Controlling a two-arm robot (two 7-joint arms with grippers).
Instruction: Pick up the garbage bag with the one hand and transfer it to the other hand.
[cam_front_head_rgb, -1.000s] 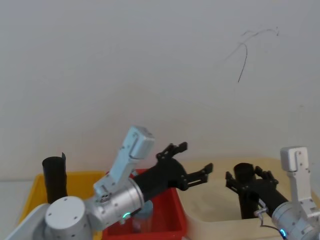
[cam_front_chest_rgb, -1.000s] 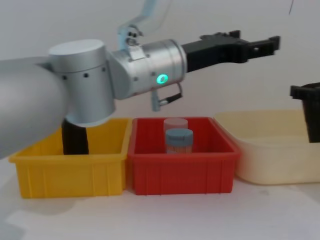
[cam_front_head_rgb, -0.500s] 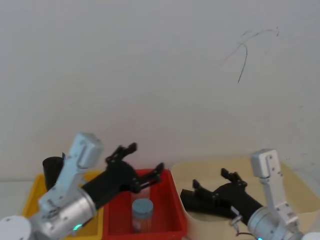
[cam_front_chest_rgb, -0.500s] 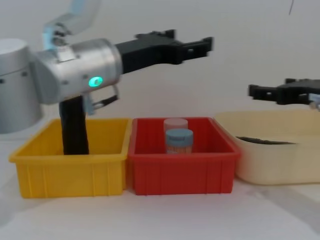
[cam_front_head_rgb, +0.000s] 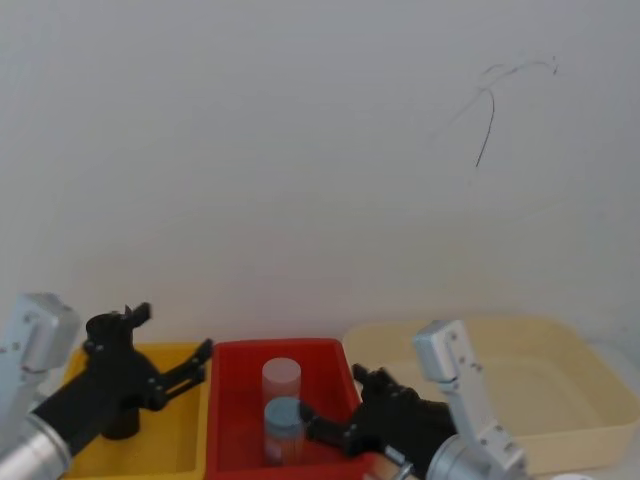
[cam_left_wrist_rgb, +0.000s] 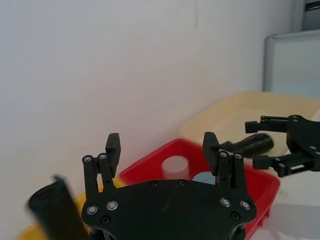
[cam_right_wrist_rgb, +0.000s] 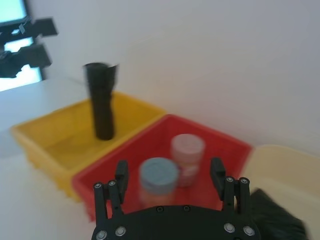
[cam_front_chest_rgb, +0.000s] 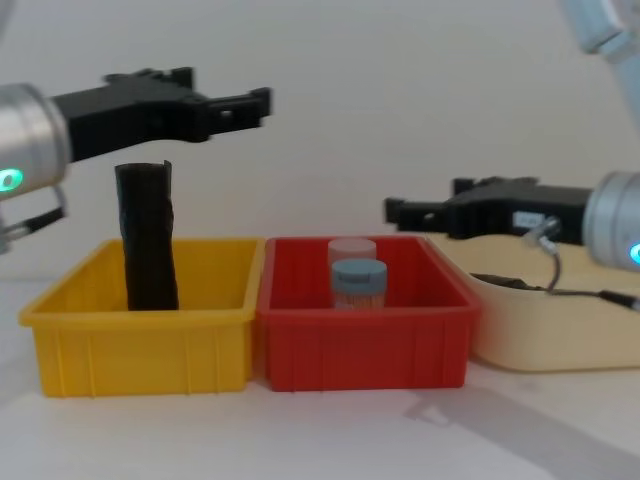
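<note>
Lying flat in the cream tub (cam_front_chest_rgb: 560, 340), garbage bag (cam_left_wrist_rgb: 251, 144), ungripped; left gripper (cam_front_chest_rgb: 258, 103) over yellow bin (cam_front_chest_rgb: 140, 350), right gripper (cam_front_chest_rgb: 397, 211) over red bin (cam_front_chest_rgb: 360, 345), both fingers spread, empty.

Silver arms (cam_front_chest_rgb: 618, 215), black left pincer (cam_left_wrist_rgb: 161, 147), black right pincer (cam_right_wrist_rgb: 169, 171) (silver screws)

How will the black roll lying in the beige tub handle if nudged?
The roll lies on its side in the tub, so it would probably roll when nudged. It looks like smooth plastic: likely light, maybe slippery, and may squash under a pinch.
</note>
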